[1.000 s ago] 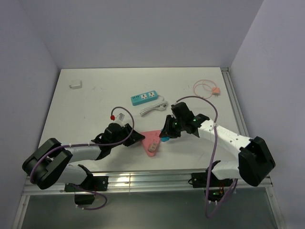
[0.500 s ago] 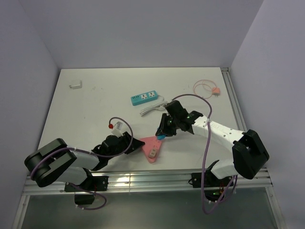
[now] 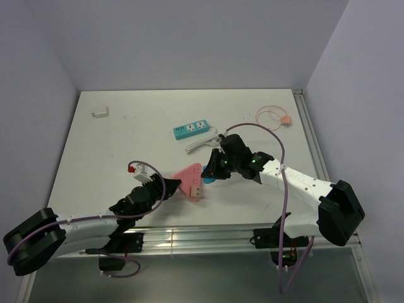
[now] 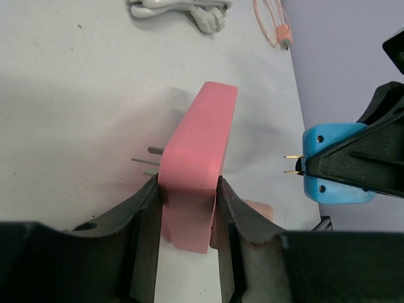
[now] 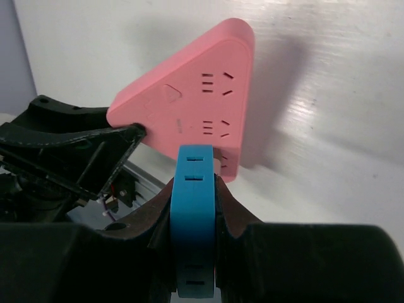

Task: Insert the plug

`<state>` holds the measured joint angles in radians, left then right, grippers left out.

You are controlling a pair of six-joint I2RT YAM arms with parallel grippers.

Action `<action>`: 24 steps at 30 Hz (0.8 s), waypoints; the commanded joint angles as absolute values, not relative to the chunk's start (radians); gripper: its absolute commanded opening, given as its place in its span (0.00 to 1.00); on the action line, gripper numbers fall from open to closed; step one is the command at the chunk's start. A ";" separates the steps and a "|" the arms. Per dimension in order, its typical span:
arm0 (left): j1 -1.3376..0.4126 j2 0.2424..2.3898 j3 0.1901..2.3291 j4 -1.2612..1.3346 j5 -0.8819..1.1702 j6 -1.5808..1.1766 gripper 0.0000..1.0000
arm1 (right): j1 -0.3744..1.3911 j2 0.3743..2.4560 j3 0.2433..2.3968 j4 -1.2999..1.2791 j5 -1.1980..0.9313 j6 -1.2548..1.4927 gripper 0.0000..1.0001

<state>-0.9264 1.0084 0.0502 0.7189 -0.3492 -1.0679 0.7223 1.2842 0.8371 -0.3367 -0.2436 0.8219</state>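
Observation:
A pink triangular socket adapter is held on edge above the table by my left gripper, which is shut on its two flat sides. In the left wrist view the adapter sits between the fingers, its grey pins pointing left. My right gripper is shut on a blue plug. The plug points two gold prongs at the adapter with a small gap between them. In the right wrist view the blue plug sits just in front of the adapter's socket face.
A teal power strip and a white cable lie behind the grippers. A pink cable lies at the far right and a white charger at the far left. The table's front rail runs close below the arms.
My left gripper has lifted and slightly turned the pink adapter it already held, while the left arm drew back. My right gripper has carried the blue plug left, up to the adapter.

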 commanded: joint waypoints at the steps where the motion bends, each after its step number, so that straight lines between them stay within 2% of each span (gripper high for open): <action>1: -0.960 0.974 -0.035 0.706 -0.454 -1.049 0.00 | 0.745 1.275 0.812 -0.183 -0.203 0.821 0.00; 6: -0.969 0.977 -0.040 0.709 -0.451 -1.049 0.00 | 0.752 1.318 0.810 -0.091 -0.190 0.785 0.00; 15: -0.985 0.904 -0.023 0.598 -0.494 -1.054 0.00 | 0.750 1.397 0.827 -0.077 -0.150 0.773 0.00; 24: -0.986 0.959 -0.009 0.591 -0.486 -1.088 0.00 | 0.750 1.433 0.795 0.037 -0.161 0.796 0.00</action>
